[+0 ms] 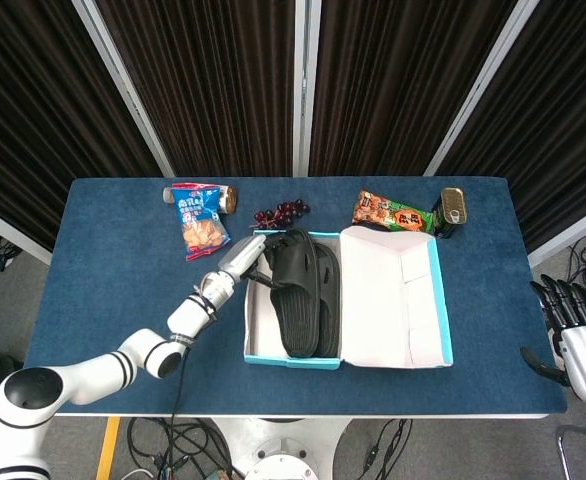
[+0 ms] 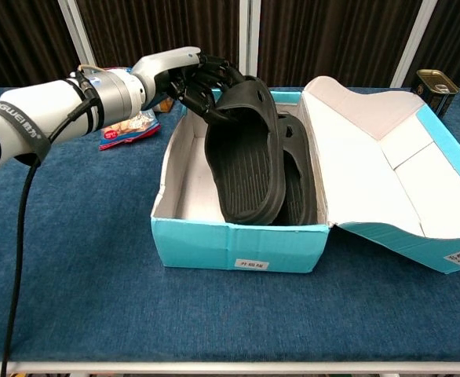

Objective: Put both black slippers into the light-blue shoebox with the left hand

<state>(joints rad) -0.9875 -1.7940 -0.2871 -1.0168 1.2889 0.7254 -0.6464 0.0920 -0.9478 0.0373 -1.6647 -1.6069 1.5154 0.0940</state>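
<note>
Chest view: left hand [image 2: 189,78] grips the strap end of one black slipper [image 2: 244,161], footbed-up inside the light-blue shoebox [image 2: 238,242], leaning on the second slipper [image 2: 297,177]. Right hand [image 1: 570,330], off the surface edge, holds nothing, fingers apart.

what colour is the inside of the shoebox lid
White on the inside of the lid, with a light-blue edge; the chest view shows it best.

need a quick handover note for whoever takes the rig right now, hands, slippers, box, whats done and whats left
Left robot hand: grips the top end of the second slipper, which leans tilted inside the shoebox.
Right robot hand: off the table's right edge, holding nothing.
First slipper: already in the box, right of the held one.
Done: both slippers inside the box walls.
Left: lay the held slipper down, let go, pull the hand out.
</note>
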